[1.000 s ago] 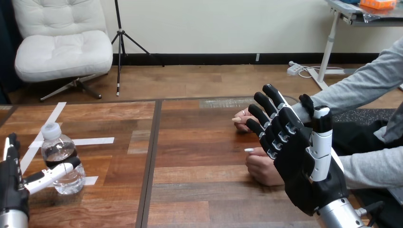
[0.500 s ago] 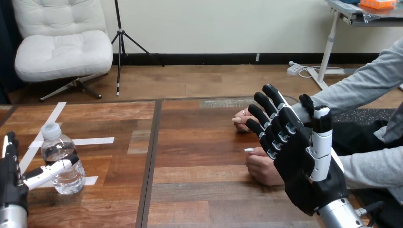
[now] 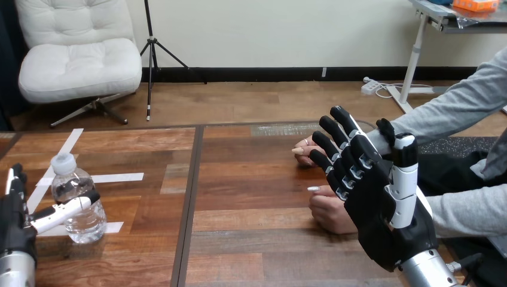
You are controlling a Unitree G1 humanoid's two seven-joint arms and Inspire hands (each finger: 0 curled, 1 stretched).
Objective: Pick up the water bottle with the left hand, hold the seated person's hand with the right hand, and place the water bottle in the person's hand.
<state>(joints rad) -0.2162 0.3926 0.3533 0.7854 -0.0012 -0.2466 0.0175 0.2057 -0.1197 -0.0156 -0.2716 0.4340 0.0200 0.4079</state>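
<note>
A clear water bottle [image 3: 76,202] with a white cap stands upright on the table's left part. My left hand [image 3: 13,224] is beside it at the lower left, open. Its fingers [image 3: 15,182] point up left of the bottle and its thumb [image 3: 61,213] lies across the bottle's front. My right hand [image 3: 382,206] is raised at the right, open with straight fingers spread. It stands in front of the person's two hands. The person's far hand [image 3: 306,150] rests loosely curled on the table. The person's near hand [image 3: 327,210] is curled on the wood, partly hidden behind my palm.
White tape strips [image 3: 113,177] mark the table's left part near the bottle. A dark seam [image 3: 190,197] runs down the wooden table between its two boards. The person's grey sleeves [image 3: 466,209] come in from the right edge.
My left hand has shifted slightly, its thumb sliding a little up and left across the bottle's front. The bottle has barely moved. My right hand and the person's hands are still.
</note>
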